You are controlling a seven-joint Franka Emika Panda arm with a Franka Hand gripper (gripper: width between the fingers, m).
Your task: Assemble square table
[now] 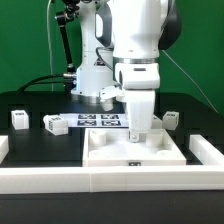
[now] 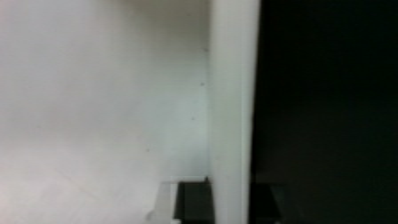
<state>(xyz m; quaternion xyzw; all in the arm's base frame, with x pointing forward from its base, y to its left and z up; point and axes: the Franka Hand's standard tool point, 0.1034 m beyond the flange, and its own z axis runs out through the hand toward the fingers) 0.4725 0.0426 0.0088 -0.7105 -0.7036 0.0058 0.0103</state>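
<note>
Reaching down at the square tabletop's (image 1: pixel 118 150) far rim: gripper (image 1: pixel 138 133), fingers nearly closed. Lying apart: block leg (image 1: pixel 18 118), second block leg (image 1: pixel 52 124), third block leg (image 1: pixel 170 120). Behind the tabletop: marker board (image 1: pixel 98 121).

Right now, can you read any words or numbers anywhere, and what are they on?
No words or numbers can be read.
The marker board shows only black-and-white square patterns, not letters.
The table leg beside it has a pattern too small to make out.
A dark mark on the square tabletop rim is too blurred to read.
The wrist view shows no writing.
</note>
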